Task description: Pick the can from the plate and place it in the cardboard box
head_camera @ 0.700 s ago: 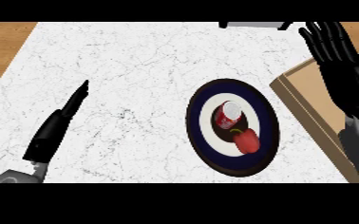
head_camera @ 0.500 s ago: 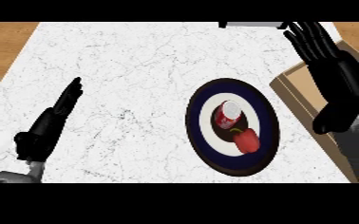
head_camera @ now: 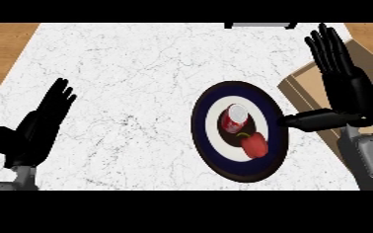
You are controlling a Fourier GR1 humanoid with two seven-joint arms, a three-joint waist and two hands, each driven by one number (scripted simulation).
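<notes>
A red and white can (head_camera: pixel 235 118) stands on a dark blue plate (head_camera: pixel 207 137) with a white ring, at the centre right of the marble counter. Beside the can on the plate lies a red bell pepper (head_camera: pixel 254 145). The cardboard box (head_camera: pixel 311 84) sits at the right edge, largely hidden by my right hand (head_camera: pixel 342 81). That hand is open, fingers straight and pointing away from me, its thumb stretched left to the plate's right rim. My left hand (head_camera: pixel 40 126) is open at the lower left, well apart from the plate.
A wooden strip (head_camera: pixel 15 39) borders the counter at the upper left. A dark object (head_camera: pixel 258 24) pokes in at the top edge above the plate.
My right hand has come left and down toward the plate, its thumb now at the plate's rim. My left hand has turned, showing its flat fingers, and shifted slightly.
</notes>
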